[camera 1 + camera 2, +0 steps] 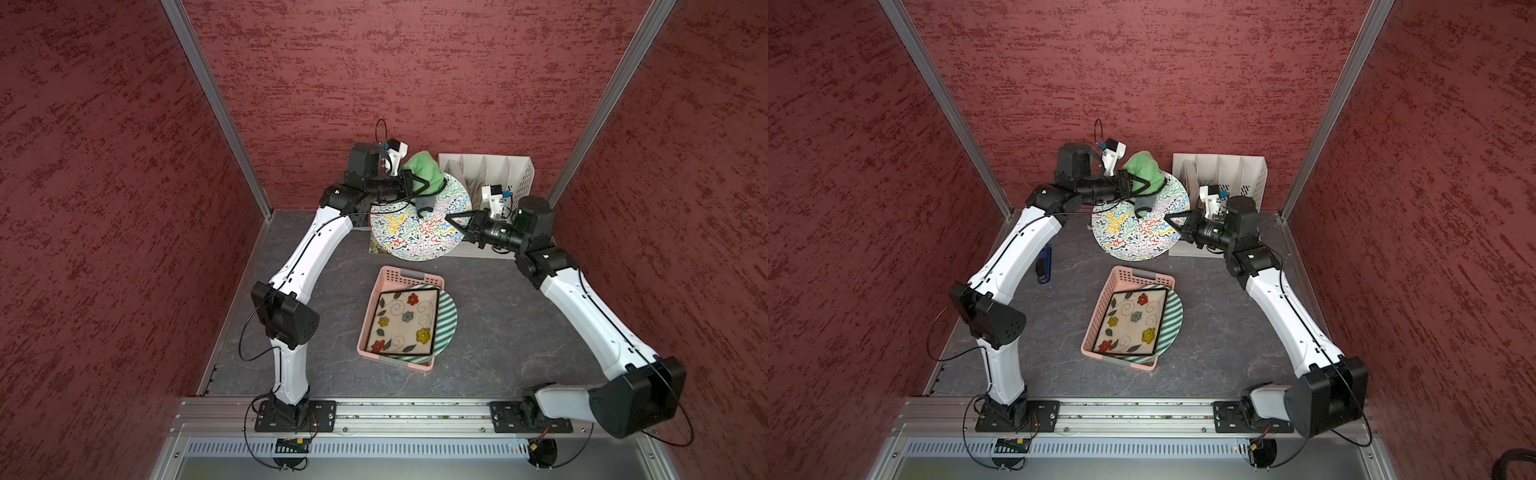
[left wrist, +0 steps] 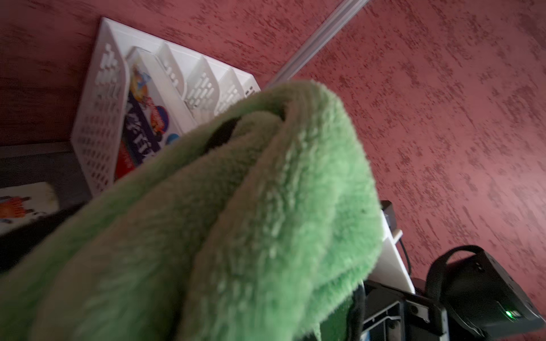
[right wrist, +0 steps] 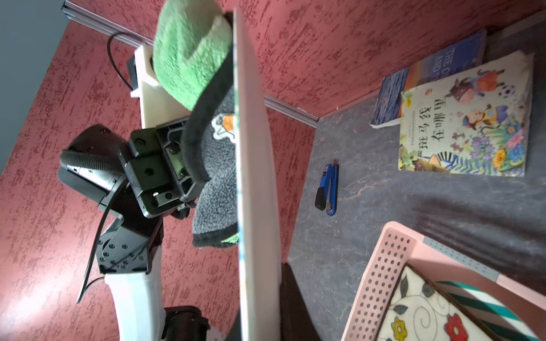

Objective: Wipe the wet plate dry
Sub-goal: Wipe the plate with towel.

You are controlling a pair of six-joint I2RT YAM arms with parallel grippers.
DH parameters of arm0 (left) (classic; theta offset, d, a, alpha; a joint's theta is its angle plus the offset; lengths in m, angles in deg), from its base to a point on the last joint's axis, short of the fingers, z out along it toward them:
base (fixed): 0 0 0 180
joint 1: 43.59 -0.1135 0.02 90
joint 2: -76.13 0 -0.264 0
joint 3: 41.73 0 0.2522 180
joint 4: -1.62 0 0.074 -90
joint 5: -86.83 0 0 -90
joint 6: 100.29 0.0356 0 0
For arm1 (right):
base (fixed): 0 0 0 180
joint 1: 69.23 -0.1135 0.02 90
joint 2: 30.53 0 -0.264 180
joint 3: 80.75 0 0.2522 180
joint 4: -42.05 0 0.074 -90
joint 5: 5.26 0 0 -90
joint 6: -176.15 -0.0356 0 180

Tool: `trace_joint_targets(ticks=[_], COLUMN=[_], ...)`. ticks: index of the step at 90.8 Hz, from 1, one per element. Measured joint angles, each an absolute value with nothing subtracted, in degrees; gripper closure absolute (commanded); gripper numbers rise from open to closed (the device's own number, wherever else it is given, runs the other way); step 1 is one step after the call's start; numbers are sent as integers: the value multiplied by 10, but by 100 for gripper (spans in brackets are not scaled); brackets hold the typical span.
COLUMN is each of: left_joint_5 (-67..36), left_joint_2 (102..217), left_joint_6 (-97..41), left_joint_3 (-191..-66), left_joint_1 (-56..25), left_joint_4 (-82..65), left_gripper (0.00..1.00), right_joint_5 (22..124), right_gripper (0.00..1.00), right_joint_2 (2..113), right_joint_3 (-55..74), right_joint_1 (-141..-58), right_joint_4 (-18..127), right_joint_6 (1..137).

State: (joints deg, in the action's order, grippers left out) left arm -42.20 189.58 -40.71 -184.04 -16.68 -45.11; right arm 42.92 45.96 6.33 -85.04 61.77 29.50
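We hold the squiggle-patterned plate tilted, patterned face upward.
Our right gripper pinches its 3 o'clock rim; our left gripper clamps the green cloth at 12 o'clock.

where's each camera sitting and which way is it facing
Top views: high at the front, looking down and back; left arm, right arm, left gripper gripping green cloth, right gripper gripping patterned plate.
Left wrist: on left arm, facing past cloth to white rack; right arm shows.
Right wrist: on right arm, facing along plate's edge; left arm shows.
Shared: cloth in all views.
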Motion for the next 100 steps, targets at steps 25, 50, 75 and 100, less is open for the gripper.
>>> trace_joint_targets(ticks=[25,50,75,100], left_joint_5=[-516,-472,-534,-551], left_joint_2=[1816,1804,1934,1788], left_joint_6=[-395,-388,-357,-371], left_joint_3=[-1654,-1711,-1979,-1702], left_joint_1=[-122,-195,-163,-199], left_joint_4=[-375,-430,-480,-404], left_gripper=[100,100,100,100], right_joint_5=[453,456,481,524], right_gripper=[100,100,100,100], right_joint_2=[499,484,555,576], right_joint_3=[133,151,279,332], right_joint_1=[-767,-819,-872,-807], right_joint_4=[637,661,689,695], right_joint_6=[285,367,347,350])
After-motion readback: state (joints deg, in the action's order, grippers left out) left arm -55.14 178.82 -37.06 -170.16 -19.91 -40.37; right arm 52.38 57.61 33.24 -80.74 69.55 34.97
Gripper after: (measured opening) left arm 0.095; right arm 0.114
